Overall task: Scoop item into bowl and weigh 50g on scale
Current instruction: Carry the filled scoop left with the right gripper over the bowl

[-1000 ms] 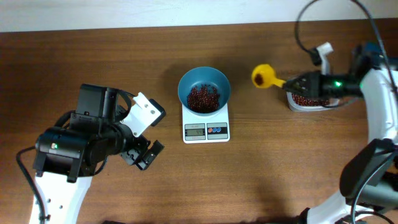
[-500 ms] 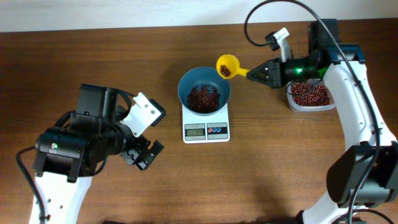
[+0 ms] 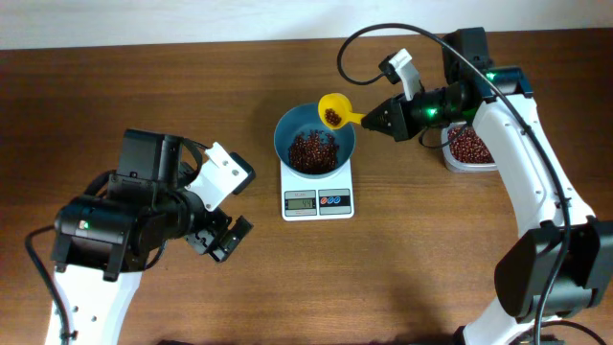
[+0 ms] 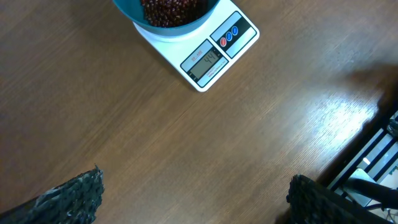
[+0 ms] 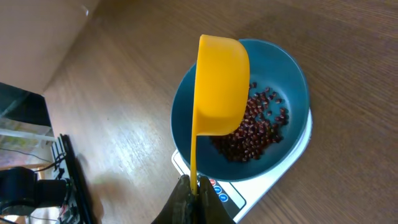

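Observation:
The teal-blue bowl point(image 3: 314, 139) point(image 5: 245, 112) stands on the white scale point(image 3: 317, 195) point(image 4: 208, 59) mid-table, holding a heap of dark red beans point(image 3: 311, 151) point(image 5: 252, 127). My right gripper point(image 3: 381, 120) point(image 5: 194, 186) is shut on the thin handle of a yellow scoop point(image 3: 332, 113) point(image 5: 221, 87). The scoop's cup carries a few beans and hangs over the bowl's back-right rim. My left gripper point(image 3: 222, 240) point(image 4: 196, 196) is open over bare table, front-left of the scale, with nothing between its fingers.
A clear tub of beans point(image 3: 472, 147) sits right of the scale, partly under my right arm. The left arm's bulky body point(image 3: 134, 216) fills the left side of the table.
My right arm has carried the yellow scoop leftward from the tub to above the bowl's rim. The left arm has not moved.

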`<state>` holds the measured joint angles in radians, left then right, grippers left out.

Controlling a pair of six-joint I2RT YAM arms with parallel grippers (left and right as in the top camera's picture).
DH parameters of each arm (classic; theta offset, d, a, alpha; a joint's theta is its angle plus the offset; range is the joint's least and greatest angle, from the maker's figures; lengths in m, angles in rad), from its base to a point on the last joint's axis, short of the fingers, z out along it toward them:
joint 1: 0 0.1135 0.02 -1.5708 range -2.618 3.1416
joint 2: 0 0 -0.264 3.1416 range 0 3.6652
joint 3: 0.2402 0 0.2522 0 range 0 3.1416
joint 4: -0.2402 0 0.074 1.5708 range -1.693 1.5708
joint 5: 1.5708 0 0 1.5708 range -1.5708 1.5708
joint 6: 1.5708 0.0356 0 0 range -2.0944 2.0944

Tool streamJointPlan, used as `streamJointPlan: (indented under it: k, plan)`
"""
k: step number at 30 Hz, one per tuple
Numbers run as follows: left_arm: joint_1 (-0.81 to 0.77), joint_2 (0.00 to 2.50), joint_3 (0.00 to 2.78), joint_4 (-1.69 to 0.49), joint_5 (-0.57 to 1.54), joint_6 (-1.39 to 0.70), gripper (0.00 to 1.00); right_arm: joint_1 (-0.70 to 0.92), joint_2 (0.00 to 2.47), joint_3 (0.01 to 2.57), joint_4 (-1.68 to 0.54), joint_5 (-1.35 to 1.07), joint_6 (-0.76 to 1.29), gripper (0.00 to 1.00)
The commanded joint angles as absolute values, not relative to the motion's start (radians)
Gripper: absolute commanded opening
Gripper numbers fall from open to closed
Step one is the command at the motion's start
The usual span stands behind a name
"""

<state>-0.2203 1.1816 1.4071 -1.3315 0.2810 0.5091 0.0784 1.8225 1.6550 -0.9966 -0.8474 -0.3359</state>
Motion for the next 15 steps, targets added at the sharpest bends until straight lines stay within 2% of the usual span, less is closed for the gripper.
streamJointPlan:
  k: [1,6,15]
  plan:
    - [-0.216,1.176,1.422,-1.33,0.293,0.525,0.99,0.099,1.824,1.675,-0.991,-0.736,-0.331,0.04]
    - [-0.216,1.176,1.422,-1.33,0.293,0.525,0.99,0.18,1.824,1.675,-0.974,-0.649,-0.331,0.04]
    - [-0.216,1.176,1.422,-1.33,0.292,0.525,0.99,0.19,1.824,1.704,-0.982,-0.622,-0.305,0.04]
